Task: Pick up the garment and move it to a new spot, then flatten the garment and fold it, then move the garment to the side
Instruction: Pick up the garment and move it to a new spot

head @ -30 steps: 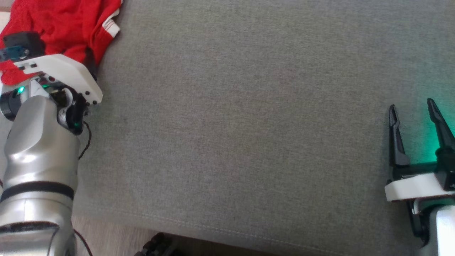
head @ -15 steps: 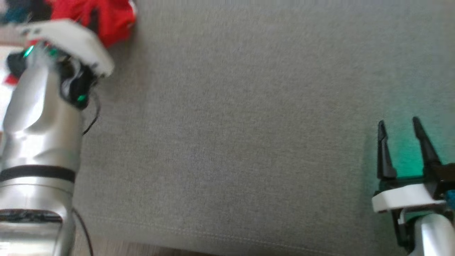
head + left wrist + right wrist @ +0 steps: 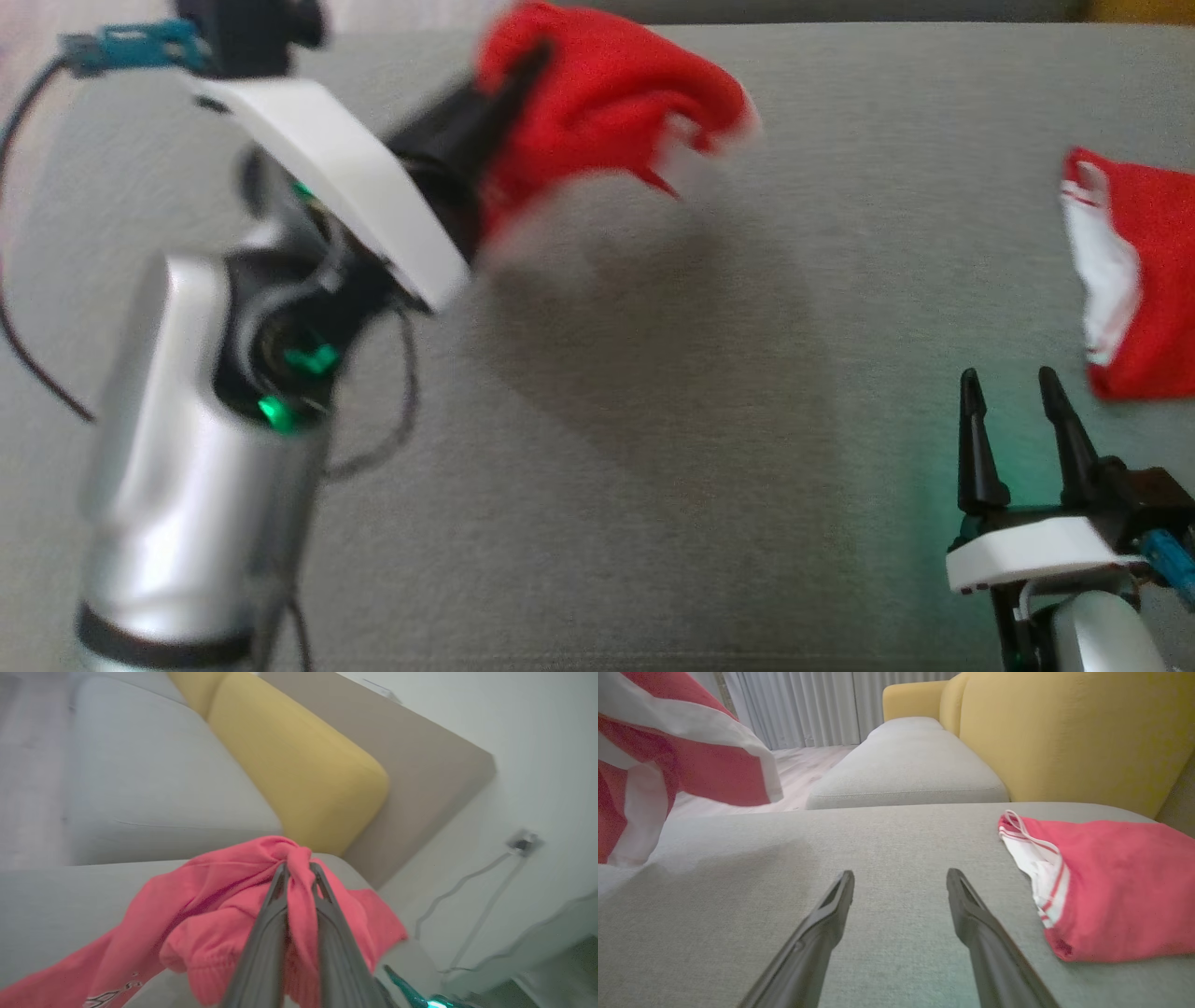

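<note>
The garment point(image 3: 607, 103) is red with white trim and hangs bunched in the air above the grey sofa cushion point(image 3: 653, 420). My left gripper point(image 3: 534, 58) is shut on a fold of it, at the upper left of the head view. In the left wrist view the two fingers pinch a red fold of the garment point(image 3: 210, 896) at the left gripper's tips point(image 3: 299, 868). A corner of the garment point(image 3: 668, 765) hangs at the left of the right wrist view. My right gripper point(image 3: 1008, 375) stands open and empty low over the cushion at the lower right, its jaws point(image 3: 901, 873) wide apart.
A second red and white garment point(image 3: 1139, 280) lies folded on the cushion just right of my right gripper, also in the right wrist view point(image 3: 1111, 882). A yellow backrest point(image 3: 1064, 732) rises behind it. A further grey seat point(image 3: 906, 770) and pale floor lie beyond.
My left gripper has shut on the garment and lifted it off the cushion, carrying it rightward. The head camera has also shifted, bringing the folded garment into view. The right gripper stays open.
</note>
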Available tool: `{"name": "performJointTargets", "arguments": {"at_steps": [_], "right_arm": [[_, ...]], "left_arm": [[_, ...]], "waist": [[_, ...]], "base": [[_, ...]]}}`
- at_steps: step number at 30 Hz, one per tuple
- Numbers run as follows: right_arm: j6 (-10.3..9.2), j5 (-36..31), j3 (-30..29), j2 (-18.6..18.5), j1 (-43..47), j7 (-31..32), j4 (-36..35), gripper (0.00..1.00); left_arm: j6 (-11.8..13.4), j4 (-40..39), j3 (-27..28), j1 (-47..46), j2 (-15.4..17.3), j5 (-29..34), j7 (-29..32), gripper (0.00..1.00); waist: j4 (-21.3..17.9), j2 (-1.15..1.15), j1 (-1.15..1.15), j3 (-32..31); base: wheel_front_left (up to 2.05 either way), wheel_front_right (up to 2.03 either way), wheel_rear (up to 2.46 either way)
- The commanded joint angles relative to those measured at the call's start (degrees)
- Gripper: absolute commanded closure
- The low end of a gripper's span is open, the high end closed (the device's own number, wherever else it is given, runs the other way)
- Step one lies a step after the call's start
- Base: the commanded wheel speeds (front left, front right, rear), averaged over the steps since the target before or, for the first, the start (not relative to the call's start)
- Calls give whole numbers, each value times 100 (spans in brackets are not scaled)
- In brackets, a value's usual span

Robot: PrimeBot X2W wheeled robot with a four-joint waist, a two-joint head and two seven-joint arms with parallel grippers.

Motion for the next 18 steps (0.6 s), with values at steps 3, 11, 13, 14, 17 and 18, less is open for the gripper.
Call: {"name": "performJointTargets", "arguments": {"at_steps": [3, 11, 13, 14, 17, 18], "right_arm": [[43, 126, 163, -26, -64, -101, -42, 0], [43, 286, 227, -25, -73, -109, -13, 0], [43, 321, 248, -25, -84, -109, -19, 0], [43, 337, 256, -25, -94, -109, -21, 0], [43, 366, 274, -25, -118, -110, -26, 0], [43, 373, 280, -25, -125, -110, -26, 0]], "left_arm": [[446, -1074, 50, 131, -146, -388, 425, 100], [1717, -1846, -214, 735, -560, -1602, 707, 100], [2096, -1672, -114, 822, -577, -1849, 560, 100], [2292, -1510, -13, 853, -582, -1953, 423, 100], [2637, -763, 247, 809, -586, -1921, -150, 100], [2710, -419, 368, 780, -586, -1838, -376, 100]], "waist": [[-480, 0, 0, -179], [-1019, 0, 0, -174], [-1115, 0, 0, -151], [-1153, 0, 0, -135], [-1218, 0, 0, -94], [-1231, 0, 0, -82]], "base": [[0, 0, 0], [0, 0, 0], [0, 0, 0], [0, 0, 0], [0, 0, 0], [0, 0, 0]]}}
